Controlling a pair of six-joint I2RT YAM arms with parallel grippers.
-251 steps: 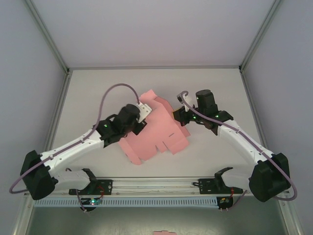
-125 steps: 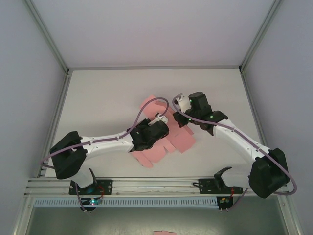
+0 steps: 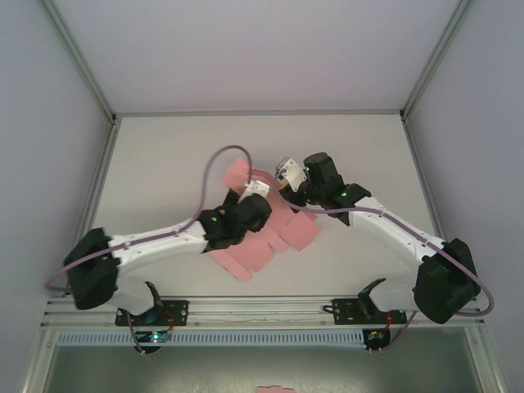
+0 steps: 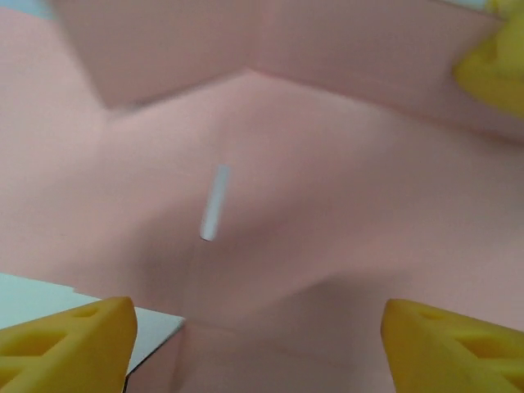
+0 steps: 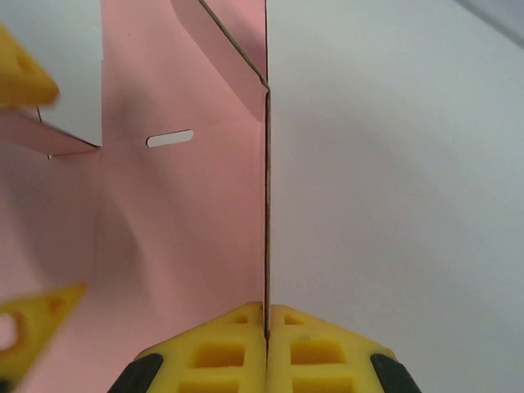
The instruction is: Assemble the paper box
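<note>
The paper box (image 3: 270,241) is a pink die-cut card sheet lying mid-table, part of it raised. In the right wrist view my right gripper (image 5: 266,323) is shut on the thin edge of an upright panel of the paper box (image 5: 180,221), which has a small slot. From above, that right gripper (image 3: 286,188) sits at the sheet's far edge. My left gripper (image 3: 255,205) hovers over the sheet beside it. Its yellow fingers (image 4: 65,344) stand wide apart, open, just above the pink card (image 4: 311,188), holding nothing.
The white table (image 3: 164,164) has bare room to the left, right and far side of the sheet. Metal frame posts and pale walls enclose it. A rail (image 3: 262,309) runs along the near edge. A tiny pink fragment (image 3: 274,388) lies below the rail.
My left gripper has gone from shut to open, and it stayed over the sheet. The right gripper has stayed shut on the card's edge.
</note>
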